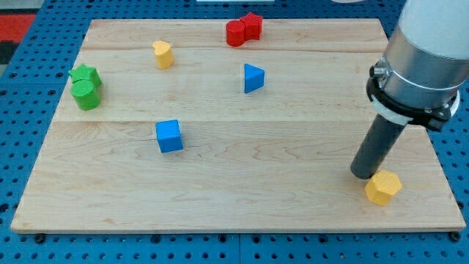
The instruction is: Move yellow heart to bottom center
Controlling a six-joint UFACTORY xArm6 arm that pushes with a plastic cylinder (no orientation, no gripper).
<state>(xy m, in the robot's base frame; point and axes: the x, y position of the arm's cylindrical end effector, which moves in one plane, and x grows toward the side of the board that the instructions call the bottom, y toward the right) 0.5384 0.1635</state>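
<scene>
The yellow heart [163, 53] lies near the view's top left on the wooden board [242, 198]. My tip [363, 174] rests on the board at the view's lower right, far from the heart. It stands just up and left of a yellow hexagon [383, 188], touching or nearly touching it. The rod rises from there to the grey arm body [425, 59] at the view's right edge.
A red star [253, 23] and a red round block [235, 34] sit together at top centre. A blue triangle [253, 78] is right of centre. A blue cube [168, 136] is left of centre. A green star [85, 75] and a green round block [86, 95] touch at the left.
</scene>
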